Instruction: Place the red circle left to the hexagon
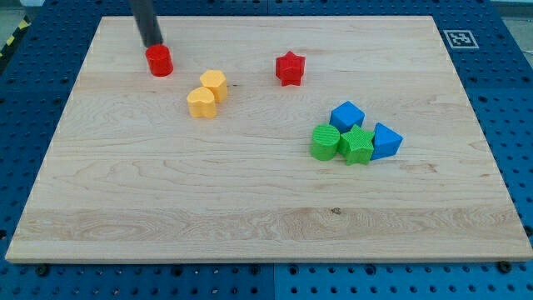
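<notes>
Nearest on the wooden board point(250, 225), at the right of the scene, sits a tight cluster of four blocks. The green star point(357, 145) is at its near middle, with the green cylinder point(325, 142) touching it on the left and a blue wedge-like block point(386, 141) touching it on the right. A blue cube point(347, 115) sits just behind them, against the green pair.

Farther back and to the left lie two yellow blocks pressed against each other: the nearer yellow heart-shaped block point(200, 102) and, just behind and to its right, the yellow hexagon.

Farther again, near the middle of the board, the red star point(290, 68) stands alone, well apart from the rest.

The red circle point(159, 61) is far left, left of and beyond the yellow pair, with bare board between them and nothing in the way. It stands upright on a flat face; being round, it shows no heading or long axis.

My tip point(154, 45) sits at the far edge of the red circle, touching or nearly so. The rod ends plainly, with no claw to part or close
</notes>
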